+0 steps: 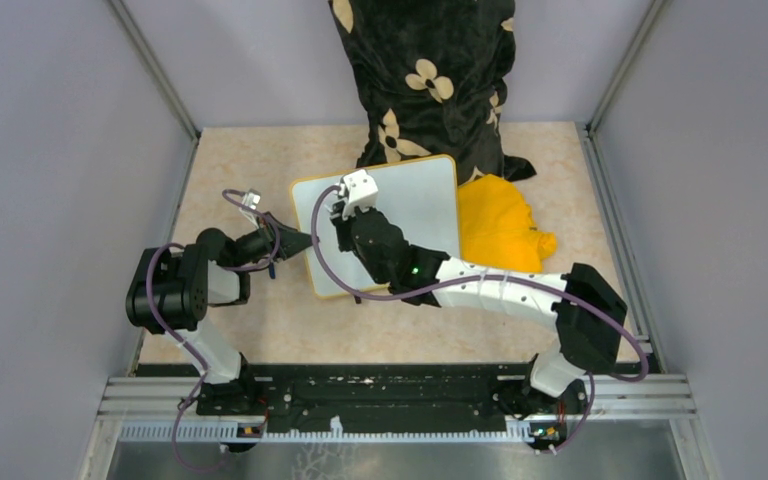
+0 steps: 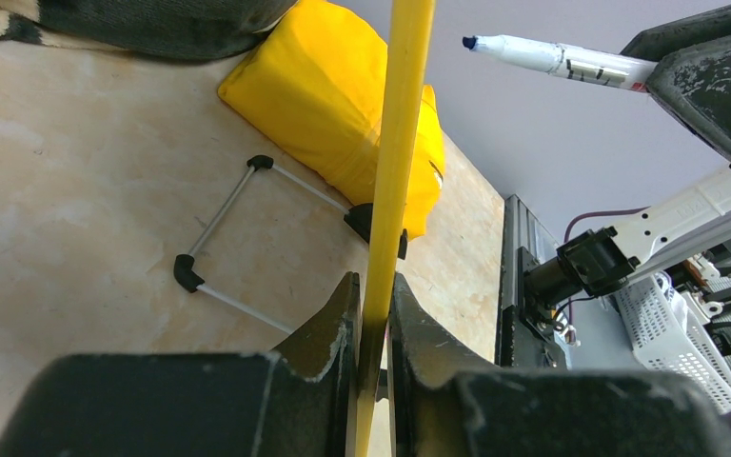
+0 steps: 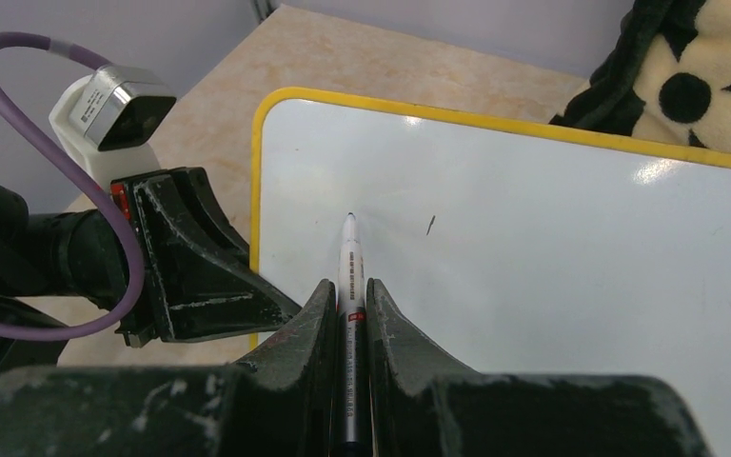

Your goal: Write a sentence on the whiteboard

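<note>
**Desk:** Where does the whiteboard [image 1: 415,215] sit for you?

**Me:** Mid-surface [image 1: 250,320], its long side running left to right; the yellow cloth [image 1: 500,230] is just beside its right edge. My left hand [image 1: 305,243] is clenched on the yellow frame at the left edge; from that wrist I see the board edge-on, with its wire stand [image 2: 233,243] below on the surface, so I judge it tilted rather than flat.

**Desk:** And the writing hand?

**Me:** My right hand [image 3: 347,300] is grasping the marker [image 3: 350,267], barrel pinched between both fingers; it reaches in from the right and is the arm over the face. The marker's long axis points away from the hand toward the board's far edge; the tip sits over the left part of the face, near the left frame.

**Desk:** Touching?

**Me:** From the left wrist the tip looks just clear of the face; I can't be sure. No sentence yet; only a small dark tick [image 3: 430,225] just right of the tip. Bare board lies to the right, so I'd stroke that way.
</note>
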